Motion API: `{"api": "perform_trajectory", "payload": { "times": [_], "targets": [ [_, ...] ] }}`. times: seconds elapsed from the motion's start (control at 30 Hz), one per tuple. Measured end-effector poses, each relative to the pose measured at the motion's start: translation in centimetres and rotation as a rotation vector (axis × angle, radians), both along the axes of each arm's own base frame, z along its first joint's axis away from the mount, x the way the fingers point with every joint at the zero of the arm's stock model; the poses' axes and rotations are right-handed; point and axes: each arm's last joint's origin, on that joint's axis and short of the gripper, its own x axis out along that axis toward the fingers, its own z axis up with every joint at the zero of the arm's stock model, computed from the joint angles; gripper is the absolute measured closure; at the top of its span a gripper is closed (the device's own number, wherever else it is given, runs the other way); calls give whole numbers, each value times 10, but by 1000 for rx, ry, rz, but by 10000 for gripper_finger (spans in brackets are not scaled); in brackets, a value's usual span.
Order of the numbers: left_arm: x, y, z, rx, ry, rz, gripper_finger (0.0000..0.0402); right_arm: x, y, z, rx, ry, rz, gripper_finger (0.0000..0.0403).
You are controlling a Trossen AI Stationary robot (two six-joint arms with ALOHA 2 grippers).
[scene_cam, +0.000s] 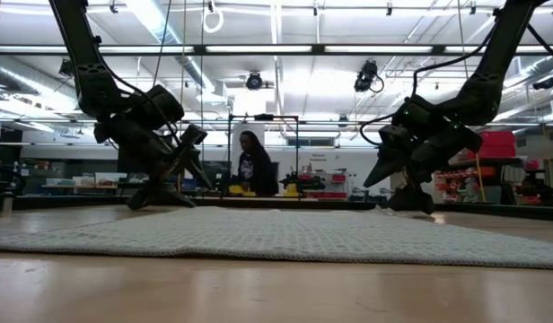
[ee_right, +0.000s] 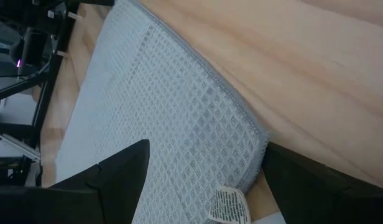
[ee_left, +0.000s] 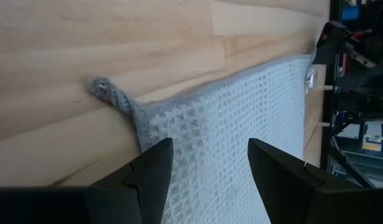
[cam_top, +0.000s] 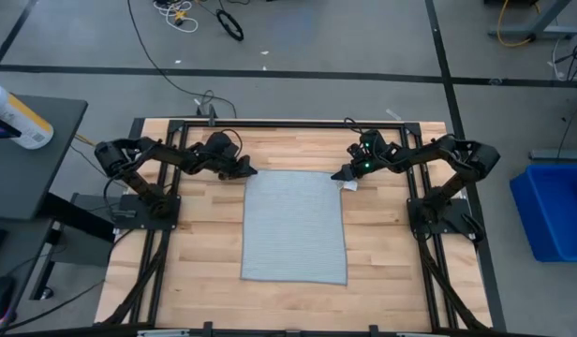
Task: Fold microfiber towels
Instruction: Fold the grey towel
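Spread flat on the wooden table (cam_top: 195,234), the light grey-blue ribbed microfiber towel (cam_top: 295,225) awaits folding: left gripper (cam_top: 247,169) and right gripper (cam_top: 342,174), jaws open, straddle its far corners, apparently about to pinch.

A grey concrete floor (cam_top: 317,37) is stretching around the wooden table (cam_top: 204,253), with dark tape lines (cam_top: 270,73) crossing it and loose cables (cam_top: 190,19) lying near the far edge. A blue bin (cam_top: 555,211) is sitting on the floor beside the table, and a dark side table (cam_top: 40,154) is standing at the other side, carrying a white bottle (cam_top: 15,117). Across the room, long ceiling lights (scene_cam: 160,22) are glowing over cluttered shelves (scene_cam: 70,179), and a person (scene_cam: 255,164) is standing at a far workbench.
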Motion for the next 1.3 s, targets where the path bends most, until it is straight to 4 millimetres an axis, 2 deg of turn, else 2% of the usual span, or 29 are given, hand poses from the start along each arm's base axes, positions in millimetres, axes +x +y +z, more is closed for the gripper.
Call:
{"api": "perform_trajectory", "payload": {
  "times": [0.37,0.7,0.8,1.03,1.13,1.2,1.3],
  "targets": [
    [-1,-1,-1,7,21,-18,184,0,0,0,3,0,1,96],
    [-7,-7,-7,-27,103,-105,184,6,8,0,1,0,43,107],
    [-7,-7,-7,-26,97,-97,184,8,11,0,2,1,54,144],
    [-12,-1,-7,-4,104,-79,184,14,18,-1,-37,20,78,294],
    [-16,7,-7,30,106,-40,184,15,21,-1,-43,19,94,321],
    [-19,11,-6,35,101,-13,184,15,21,-1,-29,24,85,314],
    [-24,17,-6,24,94,29,184,14,20,-2,-12,29,70,265]
  ]
}}
